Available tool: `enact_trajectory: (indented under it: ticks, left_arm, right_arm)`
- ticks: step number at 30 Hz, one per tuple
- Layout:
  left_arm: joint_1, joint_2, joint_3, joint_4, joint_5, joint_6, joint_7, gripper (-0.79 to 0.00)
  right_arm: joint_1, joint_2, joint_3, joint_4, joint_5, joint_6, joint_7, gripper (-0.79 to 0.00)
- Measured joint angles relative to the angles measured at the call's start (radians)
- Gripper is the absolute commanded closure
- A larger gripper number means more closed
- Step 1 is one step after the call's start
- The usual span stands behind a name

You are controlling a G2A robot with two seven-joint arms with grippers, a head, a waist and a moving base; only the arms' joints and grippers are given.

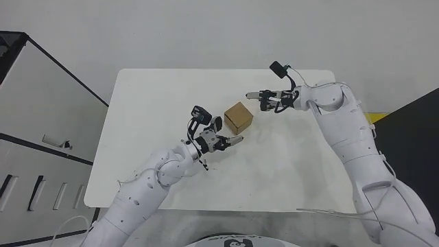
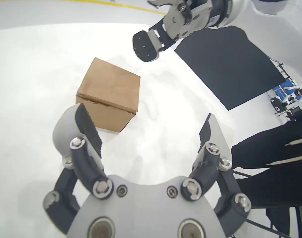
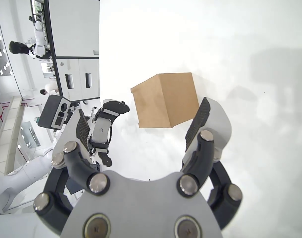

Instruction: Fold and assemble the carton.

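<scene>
Closed carton (image 1: 238,116) on table (image 1: 151,110), left fingers (image 2: 87,127) wide, right fingers (image 3: 198,122) wide, both empty

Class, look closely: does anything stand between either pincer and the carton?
Nothing visible does. Only bare table separates the carton from the open left pincer and the open right pincer, one on either side.

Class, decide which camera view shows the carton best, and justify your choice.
The left wrist view: the carton is close, with the seam along one edge visible. The right wrist view, also close, shows mostly plain faces. The top view shows it small.
</scene>
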Motion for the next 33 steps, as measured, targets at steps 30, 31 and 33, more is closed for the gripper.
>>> enact_trajectory:
  ticks: [30, 31, 33]
  left_arm:
    - [-0.092, -0.010, 0.051, 0.155, 0.382, -0.081, 0.313, -0.785]
    - [-0.094, -0.011, 0.055, 0.163, 0.411, -0.063, 0.325, -0.785]
    - [-0.104, -0.014, 0.065, 0.178, 0.471, -0.024, 0.353, -0.785]
  right_arm:
    - [0.000, 0.000, 0.000, 0.000, 0.000, 0.000, 0.000, -0.785]
    - [0.000, 0.000, 0.000, 0.000, 0.000, 0.000, 0.000, -0.785]
    - [0.000, 0.000, 0.000, 0.000, 0.000, 0.000, 0.000, -0.785]
